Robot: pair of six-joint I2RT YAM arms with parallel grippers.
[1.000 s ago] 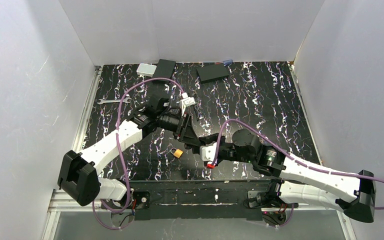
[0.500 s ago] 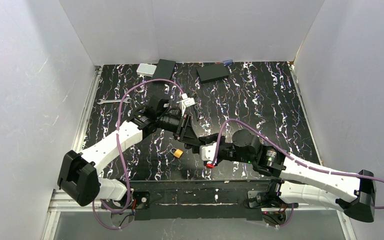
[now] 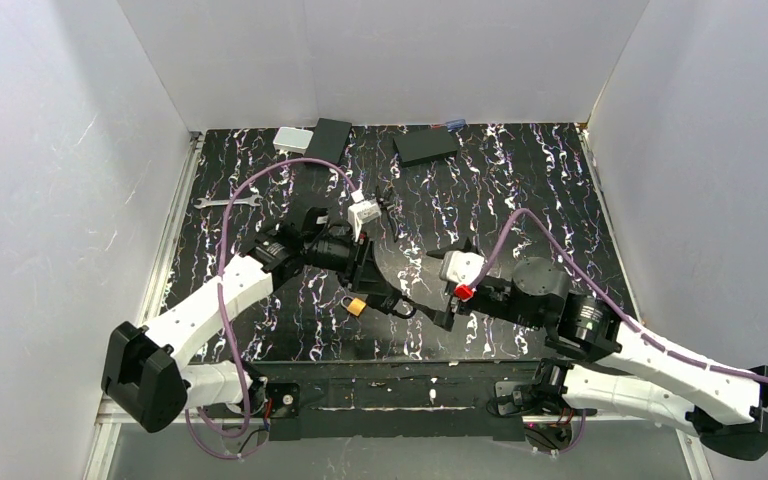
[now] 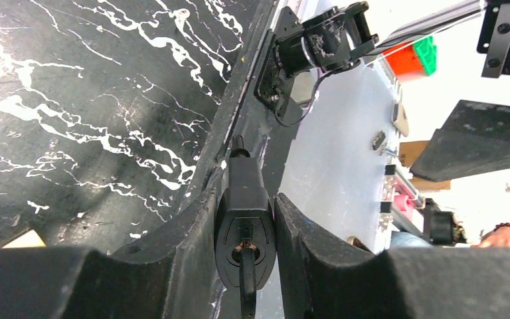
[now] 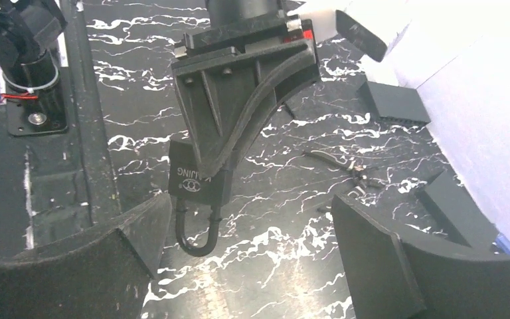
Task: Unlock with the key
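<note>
Surface (image 3: 520, 200): black, white-veined; white walls (image 3: 390, 60) on 3 sides. Top edge: grey box (image 3: 290, 139), small black box (image 3: 330, 133), flat black box (image 3: 426, 146). Wrench (image 3: 222, 201) upper left. Orange padlock (image 3: 357, 305) lying lower centre. Black padlock (image 5: 198, 181) lower centre, clenched in L claw (image 4: 244, 199), shackle end toward R claw (image 5: 251, 212), which is released, jaws wide.

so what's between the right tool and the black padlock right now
Nothing in the way: the right wrist view shows only bare marbled tabletop between the open right tool and the black padlock, which hangs gripped in the left tool.
</note>
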